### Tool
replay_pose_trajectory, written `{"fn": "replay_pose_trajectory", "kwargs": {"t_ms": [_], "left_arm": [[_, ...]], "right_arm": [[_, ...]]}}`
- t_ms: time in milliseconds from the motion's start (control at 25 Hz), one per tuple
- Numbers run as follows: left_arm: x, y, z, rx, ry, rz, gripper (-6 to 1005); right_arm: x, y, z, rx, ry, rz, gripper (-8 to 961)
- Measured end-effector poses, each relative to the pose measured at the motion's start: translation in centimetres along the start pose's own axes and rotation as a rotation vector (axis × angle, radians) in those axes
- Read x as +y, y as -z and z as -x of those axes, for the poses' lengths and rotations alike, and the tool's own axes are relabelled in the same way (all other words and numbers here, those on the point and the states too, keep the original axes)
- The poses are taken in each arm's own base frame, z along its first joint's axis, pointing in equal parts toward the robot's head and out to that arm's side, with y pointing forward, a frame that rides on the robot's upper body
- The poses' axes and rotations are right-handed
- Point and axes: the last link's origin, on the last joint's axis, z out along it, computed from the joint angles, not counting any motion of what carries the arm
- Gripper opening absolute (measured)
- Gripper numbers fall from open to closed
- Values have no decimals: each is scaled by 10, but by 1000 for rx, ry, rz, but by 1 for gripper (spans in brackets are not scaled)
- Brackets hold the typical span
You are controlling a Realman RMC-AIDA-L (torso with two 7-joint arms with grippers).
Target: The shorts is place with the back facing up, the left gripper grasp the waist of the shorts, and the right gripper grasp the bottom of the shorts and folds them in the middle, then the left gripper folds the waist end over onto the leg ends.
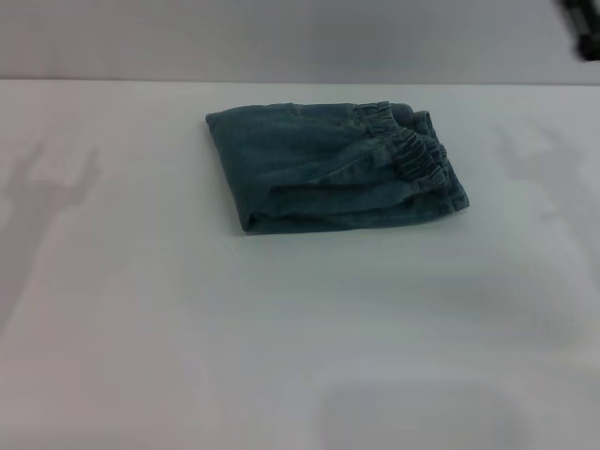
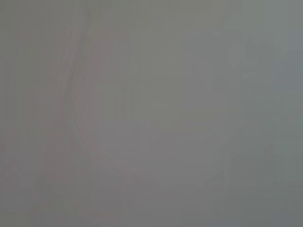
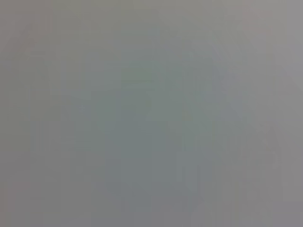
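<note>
Dark teal denim shorts [image 1: 328, 169] lie folded into a compact rectangle on the white table [image 1: 281, 328], close to its far edge. The gathered elastic waist [image 1: 417, 155] rests on top at the right end of the bundle. The folded edge is at the left end. Only a blurred part of the right gripper shows in the head view; faint arm shadows fall on the table at the far left and far right. Both wrist views show nothing but a plain grey surface.
The small dark shape at the top right corner is part of the right gripper. The table's far edge runs across the top of the head view.
</note>
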Motion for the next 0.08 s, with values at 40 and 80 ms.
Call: {"fn": "replay_pose_trajectory", "kwargs": {"t_ms": [40,80], "left_arm": [[-2,1,-1,10,-12,-12,846],[-4,2,-3,22,-24,-26,846]], "right_arm": [[-10,6,2,-28,5,-74,453],[-19,13,3,-50,12,-148,453]]}}
